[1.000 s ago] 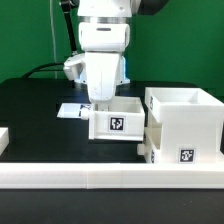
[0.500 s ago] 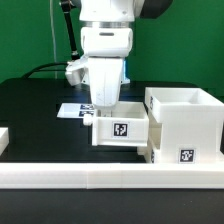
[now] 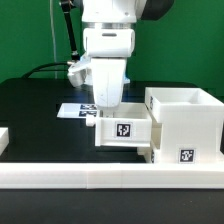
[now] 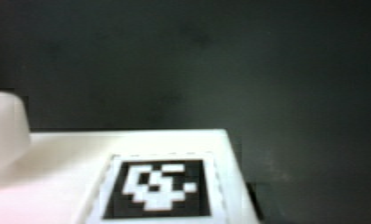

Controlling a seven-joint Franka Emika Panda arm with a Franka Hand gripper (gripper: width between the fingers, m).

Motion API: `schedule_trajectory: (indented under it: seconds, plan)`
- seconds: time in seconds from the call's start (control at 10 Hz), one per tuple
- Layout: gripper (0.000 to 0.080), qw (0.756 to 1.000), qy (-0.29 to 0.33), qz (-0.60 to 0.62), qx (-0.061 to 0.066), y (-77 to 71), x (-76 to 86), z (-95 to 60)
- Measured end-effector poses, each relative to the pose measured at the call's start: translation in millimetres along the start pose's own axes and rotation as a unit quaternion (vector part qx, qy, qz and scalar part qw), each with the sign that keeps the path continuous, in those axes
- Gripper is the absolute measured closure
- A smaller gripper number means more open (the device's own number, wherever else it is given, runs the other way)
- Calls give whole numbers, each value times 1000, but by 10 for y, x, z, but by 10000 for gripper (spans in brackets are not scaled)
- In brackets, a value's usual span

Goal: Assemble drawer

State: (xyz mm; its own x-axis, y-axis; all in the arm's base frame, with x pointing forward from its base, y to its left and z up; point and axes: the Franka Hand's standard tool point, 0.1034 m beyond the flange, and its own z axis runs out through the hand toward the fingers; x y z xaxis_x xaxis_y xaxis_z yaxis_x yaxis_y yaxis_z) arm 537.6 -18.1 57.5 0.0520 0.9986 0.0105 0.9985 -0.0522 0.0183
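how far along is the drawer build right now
Done: the large shell stands against the border wall. In hand: the arm reaches down into a small tray beside the shell; its pincer is hidden behind the tray wall. Left: the tray looks not yet slid in, though a second tray sits in the shell's lower slot.

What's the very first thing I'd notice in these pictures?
The big white robot arm stands out first, reaching straight down in the middle over a small white tray with a black-and-white tag. At the exterior view's right sits the large open box shell, against the tray. The wrist view shows a blurry tag close up.
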Motion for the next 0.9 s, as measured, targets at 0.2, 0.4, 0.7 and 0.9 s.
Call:
schedule_trajectory:
  seconds: [0.2,0.4,0.7,0.9]
  plan:
    - [757,1000,0,-2,0,8,57,-1]
    - [757,1000,0,0,2,5,99,11]
    - [757,1000,0,0,3,-2,90,24]
    - [757,1000,1,-2,3,-2,129,28]
